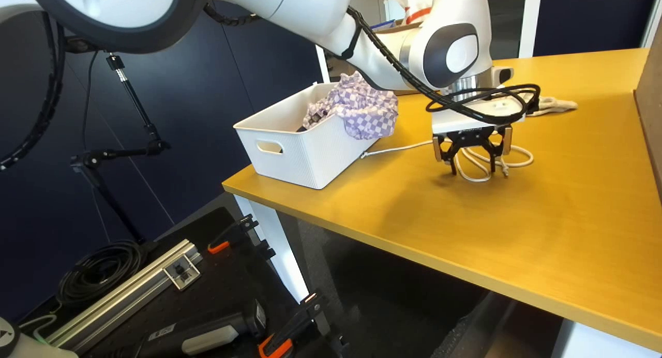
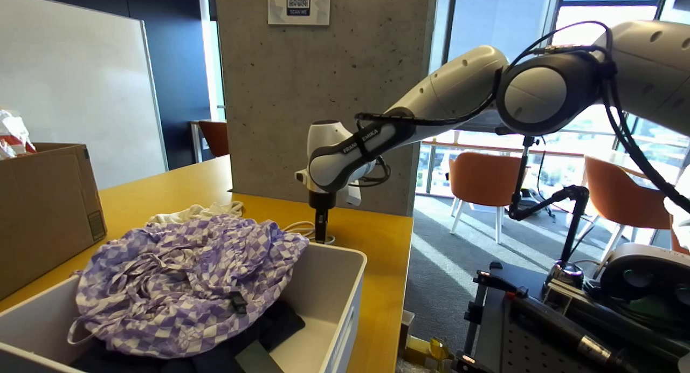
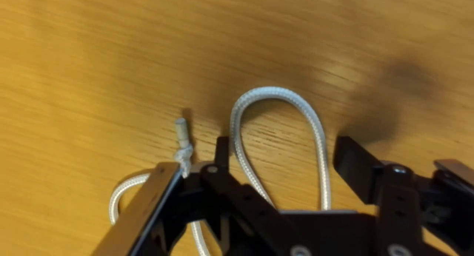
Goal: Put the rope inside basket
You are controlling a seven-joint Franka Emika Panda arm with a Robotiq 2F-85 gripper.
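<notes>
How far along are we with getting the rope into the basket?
Done: the fingers look positioned, straddling a loop of rope in the wrist view. In hand: the grasp, fingers open, nothing held. Left: closing, lifting, placing; the rope is on the table, outside the basket.

White rope (image 3: pixel 273 92), purple-checked cloth (image 2: pixel 188 287)

Braided rope (image 3: pixel 272 92), wood-grained table (image 1: pixel 569 218).
The rope has a faint sheen, the table a smooth satin finish. The basket (image 1: pixel 289 164) looks like matt plastic, finely ribbed — the cloth (image 2: pixel 215 265) soft and wrinkled. Box (image 2: pixel 43 211): matt cardboard; pillar (image 2: pixel 329 82): rough, pitted concrete; arm (image 2: pixel 458 82): smooth, glossy shell; rail (image 1: pixel 129 296): bare metal.
</notes>
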